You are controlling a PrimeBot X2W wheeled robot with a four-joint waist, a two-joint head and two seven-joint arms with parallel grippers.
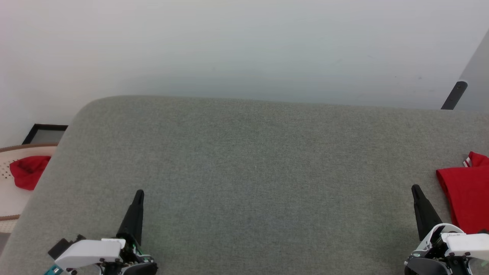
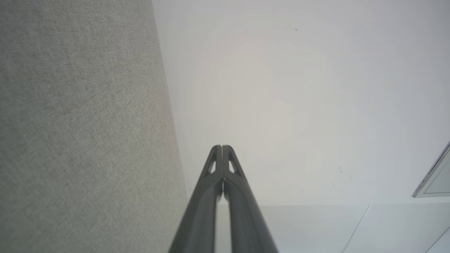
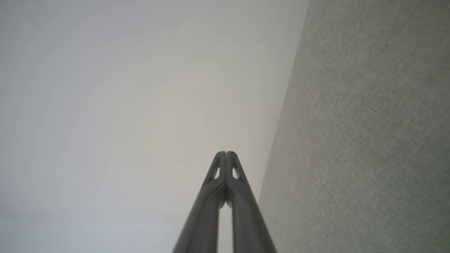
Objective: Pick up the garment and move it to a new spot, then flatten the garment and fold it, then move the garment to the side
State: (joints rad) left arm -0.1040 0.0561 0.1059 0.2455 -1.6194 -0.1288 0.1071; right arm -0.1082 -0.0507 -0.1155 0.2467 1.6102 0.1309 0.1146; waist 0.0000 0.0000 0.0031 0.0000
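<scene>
Left claw (image 1: pixel 139 193): the two dark fingers are pressed tip to tip with nothing between them; it sits at the lower left of the head view, pointing up that view over the grey pad.
Left claw, wrist view: the closed fingers lie along the pad's edge, with grey fabric on one side and a pale, bare surface on the other.
Right claw (image 1: pixel 415 188): its fingers are closed the same way and hold nothing; it sits at the lower right, with its tip just to the left of the shirt and apart from it.
Shirt (image 1: pixel 467 198): it lies flat on the pad at the far right, cut off by the picture's edge; it is bright red, with a bit of red-and-white striped trim at its upper corner.
Grey pad (image 1: pixel 244 164): woven grey fabric with a rounded far-left corner, bare between the two claws.
Beyond the pad, left: a red cloth (image 1: pixel 27 172) lies in a pale basket (image 1: pixel 7 198) with holes, and a dark frame (image 1: pixel 46 133) sits behind it.
Beyond the pad, right: a dark bar (image 1: pixel 454 95) slants upward.
</scene>
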